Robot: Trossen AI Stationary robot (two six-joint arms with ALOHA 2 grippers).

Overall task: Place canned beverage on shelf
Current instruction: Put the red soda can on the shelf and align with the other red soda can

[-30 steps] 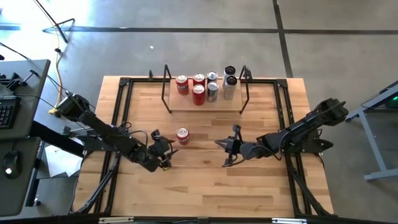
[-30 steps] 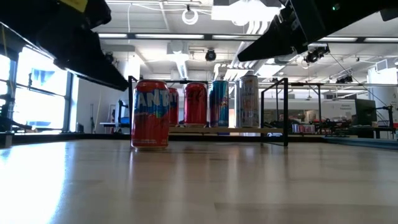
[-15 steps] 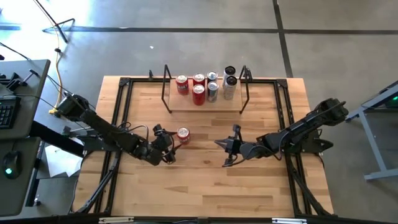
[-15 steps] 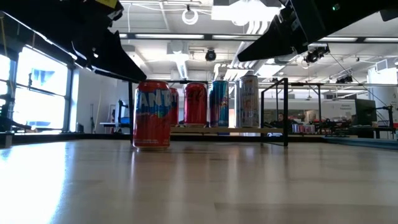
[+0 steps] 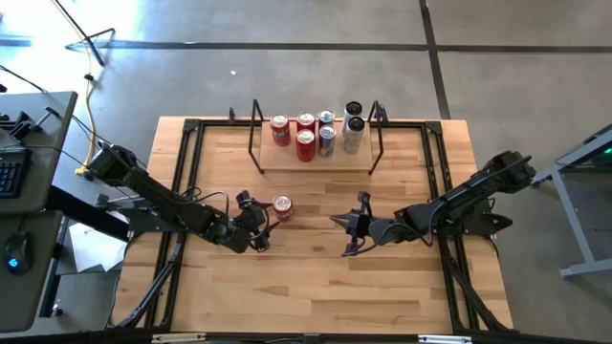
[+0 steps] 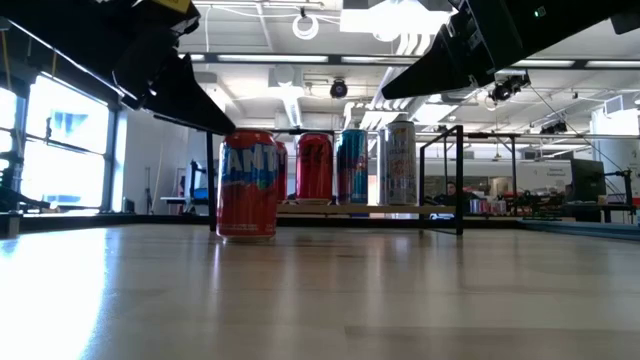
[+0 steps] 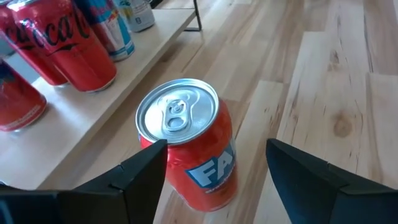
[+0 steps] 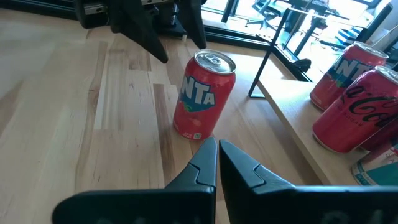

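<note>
A red Fanta can (image 5: 282, 204) stands upright on its base on the tabletop, in front of the shelf (image 5: 287, 161). My left gripper (image 5: 262, 222) is open just left of the can and a little nearer. In the left wrist view its fingertips stand on either side of the can (image 7: 186, 143). My right gripper (image 5: 349, 227) is shut and hovers to the right of the can (image 8: 204, 93), pointing toward it. Several cans (image 5: 306, 134) stand on the shelf board. My left gripper comes at the can slanting down from the table's left. One fingertip (image 7: 152, 155) shows right at the can's side, just under its top rim. I cannot tell whether it touches. The other fingertip (image 7: 280, 152) stands clear of the can.
The shelf's black rod frames (image 5: 256, 134) (image 5: 378, 134) stand upright at its two short ends. A strip of bare shelf board (image 7: 74, 118) lies in front of the standing cans. A black frame (image 5: 191, 129) runs around the tabletop. Bare wood (image 5: 316, 287) lies toward the near edge.
My left gripper has moved toward the table's right and far edge, up to the Fanta can, and has turned slightly. It kept still over the last half second. My right arm has not moved.
</note>
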